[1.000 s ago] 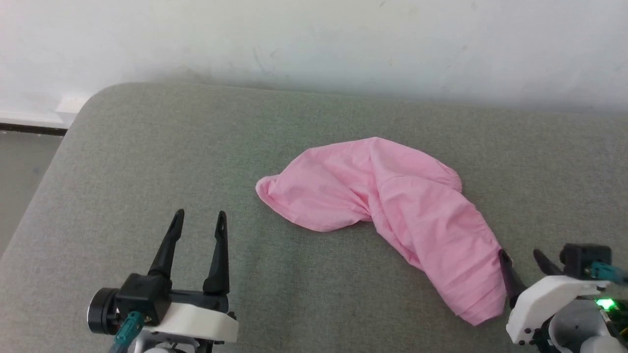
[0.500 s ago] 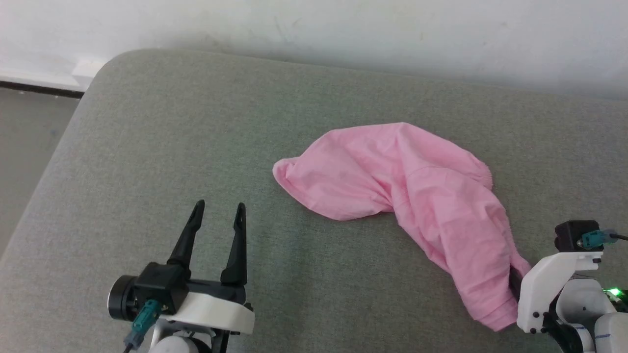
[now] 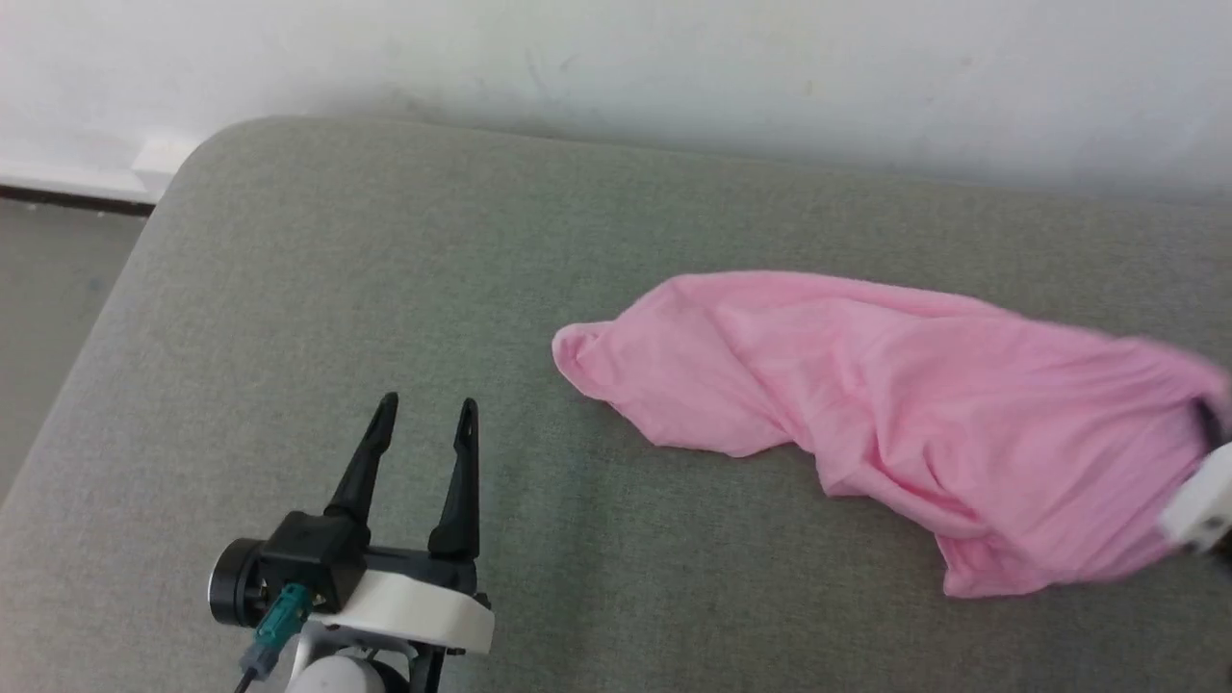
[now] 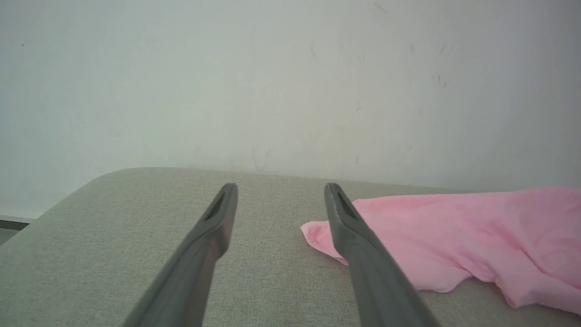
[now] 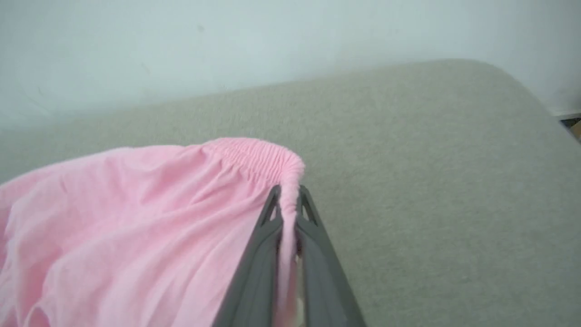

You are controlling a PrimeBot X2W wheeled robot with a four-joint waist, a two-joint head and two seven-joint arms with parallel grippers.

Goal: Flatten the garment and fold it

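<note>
The garment (image 3: 866, 404) is a pair of light-pink shorts, lying crumpled and stretched out toward the right on the grey-green cushion (image 3: 385, 289). In the right wrist view my right gripper (image 5: 287, 193) is shut on the gathered elastic waistband (image 5: 258, 156), with the fabric pinched between its two fingers. In the head view its white body sits at the right edge, at the garment's right end. My left gripper (image 3: 423, 412) stands open over the cushion, to the left of the garment's left tip (image 4: 317, 234), touching nothing.
A pale wall (image 3: 616, 67) runs right behind the cushion. The cushion's rounded left corner (image 3: 192, 154) drops to a grey floor (image 3: 48, 308). Its right corner (image 5: 513, 86) shows in the right wrist view.
My right gripper has shut on the waistband and pulled it up and to the right, stretching the garment out sideways. The head camera has shifted. The left gripper stays open.
</note>
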